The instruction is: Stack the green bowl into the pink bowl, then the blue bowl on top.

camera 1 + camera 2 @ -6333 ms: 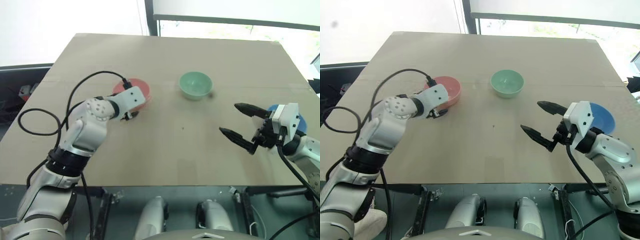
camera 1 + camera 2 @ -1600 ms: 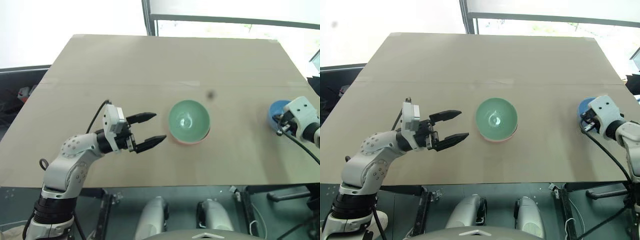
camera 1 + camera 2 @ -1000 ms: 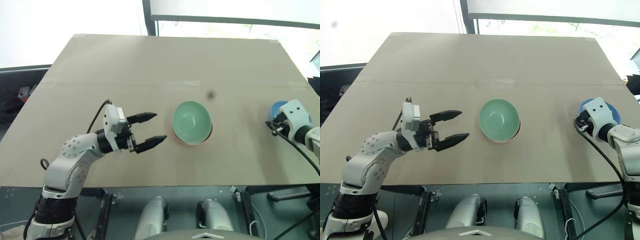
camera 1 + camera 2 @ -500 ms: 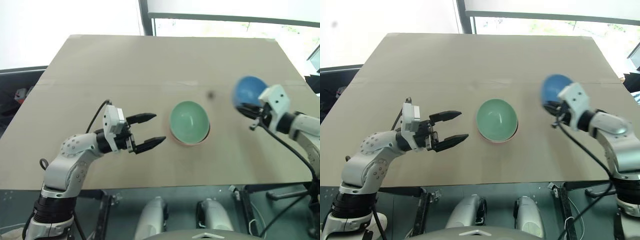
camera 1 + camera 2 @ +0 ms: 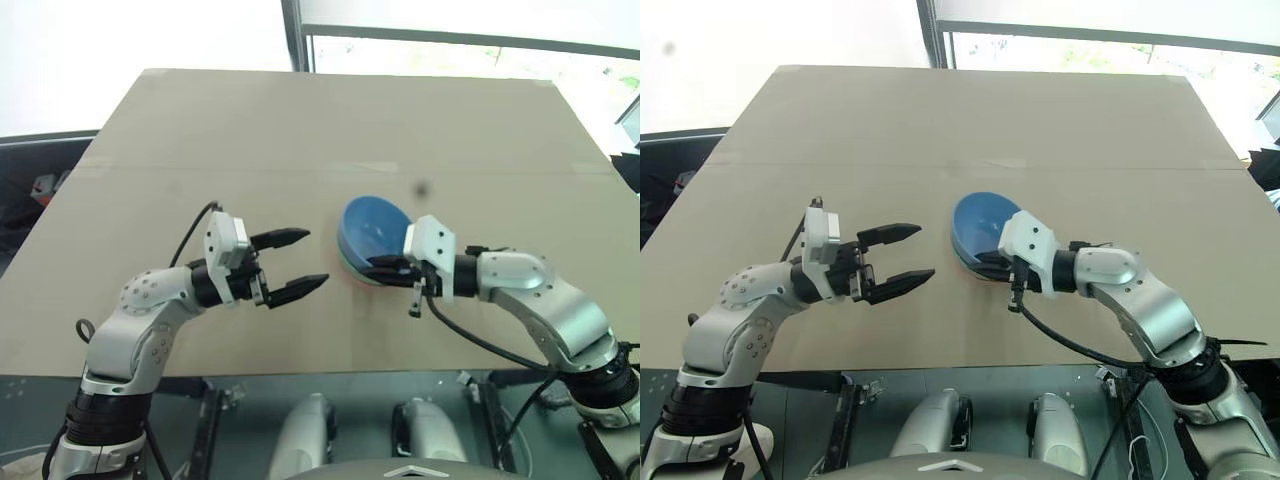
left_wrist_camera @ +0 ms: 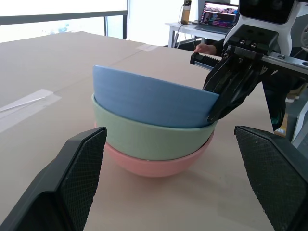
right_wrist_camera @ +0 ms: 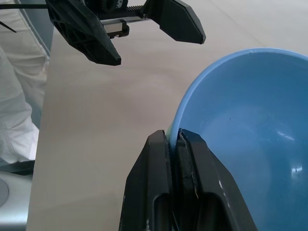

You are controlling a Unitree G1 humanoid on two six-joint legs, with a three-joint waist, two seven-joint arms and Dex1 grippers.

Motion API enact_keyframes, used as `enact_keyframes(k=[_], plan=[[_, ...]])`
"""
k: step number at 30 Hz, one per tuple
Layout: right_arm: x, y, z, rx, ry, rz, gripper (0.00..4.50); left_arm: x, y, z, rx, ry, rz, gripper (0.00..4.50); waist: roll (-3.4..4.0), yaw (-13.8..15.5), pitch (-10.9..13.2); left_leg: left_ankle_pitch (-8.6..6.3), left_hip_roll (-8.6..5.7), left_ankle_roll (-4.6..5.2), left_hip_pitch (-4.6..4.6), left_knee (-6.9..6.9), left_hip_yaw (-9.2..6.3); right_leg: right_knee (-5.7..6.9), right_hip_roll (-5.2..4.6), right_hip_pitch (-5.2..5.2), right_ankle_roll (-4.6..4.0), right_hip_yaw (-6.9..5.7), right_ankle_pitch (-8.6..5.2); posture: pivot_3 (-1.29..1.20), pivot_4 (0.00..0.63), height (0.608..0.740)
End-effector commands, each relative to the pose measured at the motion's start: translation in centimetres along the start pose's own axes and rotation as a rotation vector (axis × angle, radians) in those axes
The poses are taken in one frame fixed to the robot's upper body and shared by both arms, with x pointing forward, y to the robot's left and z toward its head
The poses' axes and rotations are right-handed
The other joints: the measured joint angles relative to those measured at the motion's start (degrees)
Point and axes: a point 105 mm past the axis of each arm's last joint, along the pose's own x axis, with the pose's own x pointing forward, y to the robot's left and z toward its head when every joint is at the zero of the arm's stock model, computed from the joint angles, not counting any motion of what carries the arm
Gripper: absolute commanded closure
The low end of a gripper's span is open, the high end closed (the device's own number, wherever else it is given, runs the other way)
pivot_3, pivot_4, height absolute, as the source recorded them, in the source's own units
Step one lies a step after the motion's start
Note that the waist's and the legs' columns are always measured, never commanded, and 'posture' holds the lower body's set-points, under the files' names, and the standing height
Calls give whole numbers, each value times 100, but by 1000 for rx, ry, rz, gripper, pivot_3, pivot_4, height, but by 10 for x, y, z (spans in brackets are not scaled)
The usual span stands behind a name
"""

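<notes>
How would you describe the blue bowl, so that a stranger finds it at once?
On the tan table, a stack of three bowls stands between the grippers. The blue bowl is the top one, tilted in the green bowl, its rim pinched by the right gripper.

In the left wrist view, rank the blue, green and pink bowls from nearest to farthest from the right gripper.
1. blue bowl: top of the stack, its rim pinched by the right gripper.
2. green bowl: middle, just under the fingertips.
3. pink bowl: bottom, on the table.

The blue bowl (image 6: pixel 149 103) sits tilted in the green bowl (image 6: pixel 144 137), inside the pink bowl (image 6: pixel 154 166).
</notes>
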Motion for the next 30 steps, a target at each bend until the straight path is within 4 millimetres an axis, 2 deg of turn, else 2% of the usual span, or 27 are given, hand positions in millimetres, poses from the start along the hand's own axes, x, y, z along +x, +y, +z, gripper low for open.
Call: enact_keyframes(k=[1,4,6,9,11,14,18,19,20,21,22,23,30], plan=[[-4,4,20,-23,-59,67,3546,-1,-4,14,54,-25,0,0,0,7,0,0,0,0,0,0,0,0,-1,0,0,0,0,0,150,740],[-9,-2,22,-48,-55,28,2322,0,-5,15,53,-26,4,0,0,7,0,0,0,0,-1,0,-3,-1,-1,1,0,-2,0,0,150,740],[-20,-5,24,-36,-53,10,1401,-1,-5,15,55,-25,13,0,0,5,0,0,0,0,-1,0,-1,-1,-2,1,0,-1,0,0,150,740],[-43,-14,30,-7,-89,-66,1401,-2,-5,16,48,-22,23,0,-1,17,0,0,0,0,-1,0,-3,0,-2,1,0,-2,0,0,150,740],[-66,-21,29,26,-86,-137,1401,-5,-6,16,48,-19,25,0,-1,11,0,-1,0,0,-2,-1,-1,-2,-3,2,0,-1,0,0,150,740],[-104,-27,14,56,-9,-249,1401,-15,-5,15,47,-12,44,0,-1,31,0,-1,0,2,-6,-3,-4,-8,-4,2,0,-4,0,0,150,740],[-154,-20,-17,159,151,-333,1401,-36,1,9,22,53,93,0,0,16,-1,-2,1,3,0,-5,1,-9,-4,3,-1,-1,0,0,150,740],[-168,-19,-23,204,169,-365,1001,-43,1,7,17,81,99,0,0,15,0,-2,2,3,2,-8,2,-10,-4,3,-1,0,0,0,150,740],[-178,-18,-27,232,179,-385,887,-48,2,7,15,101,101,0,-1,16,-1,-2,2,3,1,-8,2,-9,-4,3,-1,1,0,0,150,740],[-184,-16,-29,254,184,-396,633,-51,2,6,20,118,102,0,-1,15,-1,-2,3,3,1,-8,2,-10,-4,4,-1,1,0,0,150,740],[-189,-11,-34,268,201,-397,154,-55,2,5,33,140,107,0,0,10,-1,-3,3,4,3,-8,4,-10,-4,5,-1,3,0,0,150,740],[-194,-9,-38,253,222,-417,70,-58,3,5,29,152,110,0,1,11,-1,-3,2,4,6,-7,8,-9,-4,4,0,7,0,0,150,740],[-202,-1,-45,251,225,-459,70,-65,6,3,58,221,110,0,-2,13,-4,-3,6,5,11,-7,7,-6,-2,6,-1,14,-1,0,150,740]])
